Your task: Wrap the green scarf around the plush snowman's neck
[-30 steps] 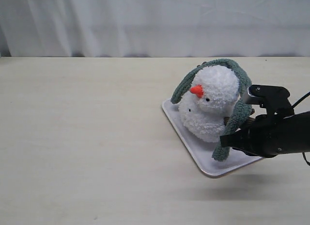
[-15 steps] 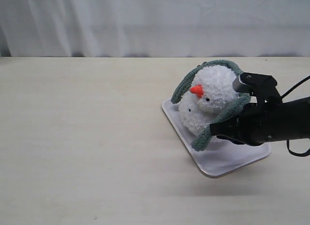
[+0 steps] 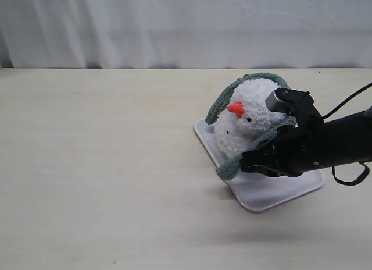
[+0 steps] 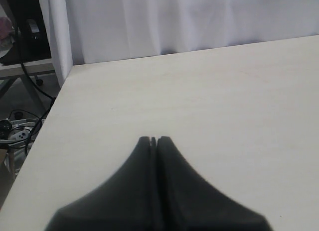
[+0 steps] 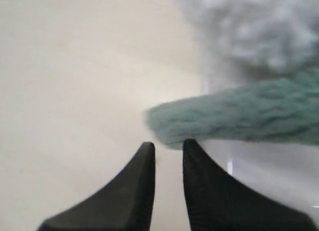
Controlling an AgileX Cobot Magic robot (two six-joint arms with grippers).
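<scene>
We see the green scarf (image 3: 231,168) looped over the snowman (image 3: 253,104), one end across its chest, our right gripper (image 5: 168,143) barely parted and empty; the wrap seems nearly finished.

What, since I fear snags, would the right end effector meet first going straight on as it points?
Probably the green scarf: its loose end lies just beyond the right end effector; past it, bare table.

- Table (image 3: 104,165): pale wood, fills most of ext. view.
- Tray (image 3: 268,193): white, rounded rect., on table ~4 o'clock from centre, skewed.
- Curtain (image 3: 174,25): white, behind table, 12 o'clock.
- Cables (image 4: 15,125): on floor beside table edge.
</scene>
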